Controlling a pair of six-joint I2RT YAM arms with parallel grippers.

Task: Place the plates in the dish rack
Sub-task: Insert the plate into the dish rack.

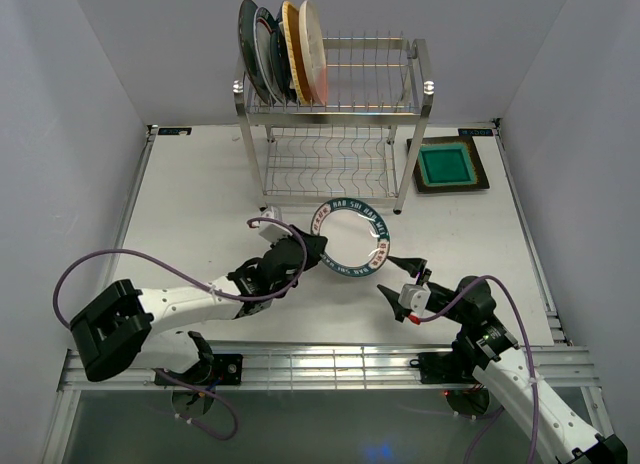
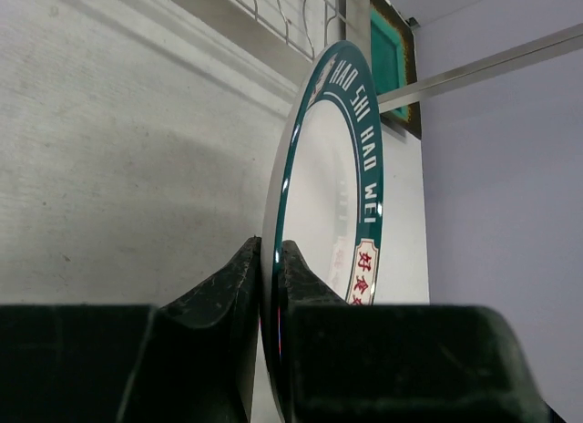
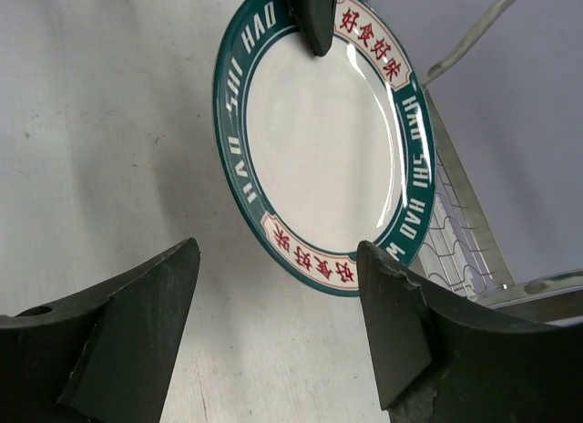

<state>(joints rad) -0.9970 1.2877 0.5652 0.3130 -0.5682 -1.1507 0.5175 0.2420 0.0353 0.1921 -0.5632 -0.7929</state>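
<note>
**A:** Why is your left gripper pinching the teal-rimmed white plate by its rim?

**B:** An edge grip keeps it tilted up in front of the dish rack, ready for a slot. Five plates already stand at the top tier's left end.

**A:** And your right gripper?

**B:** Its fingers are spread just beside the opposite rim, apparently not touching it. The green square plate lies on the table beside the rack.

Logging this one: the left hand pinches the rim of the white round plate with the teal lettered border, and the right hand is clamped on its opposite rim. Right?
Not quite: the right hand is open, its fingers clear of the white round teal-bordered plate, as the right wrist view shows. The left hand does pinch the rim.
</note>
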